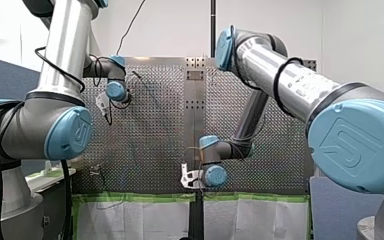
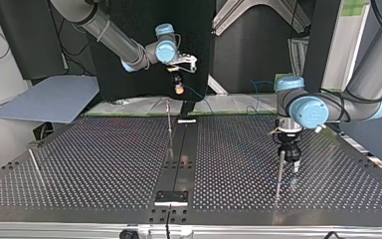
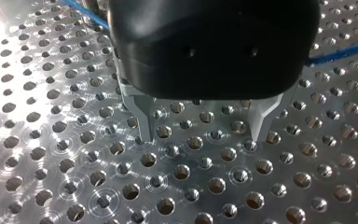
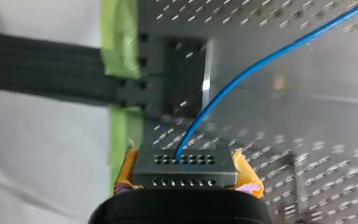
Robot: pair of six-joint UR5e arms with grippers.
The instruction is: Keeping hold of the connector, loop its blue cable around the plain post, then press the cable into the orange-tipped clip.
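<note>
Over the edge of the table point(image 2: 104, 164) nearest the arms, my right pincer point(image 4: 184, 158) is clenching the dark connector point(image 4: 186, 173), its blue cable point(image 4: 242, 70) running out across the holes. At the top view's right, my left pincer point(image 3: 203, 137) is hanging released just above the table beside a thin post point(image 2: 280, 172), another post point(image 2: 169, 127) standing mid-table.

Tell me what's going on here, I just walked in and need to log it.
My right gripper is shut on the connector, held up off the table, its blue cable trailing out. My left gripper hangs open just over the table beside a thin post, holding nothing.
</note>
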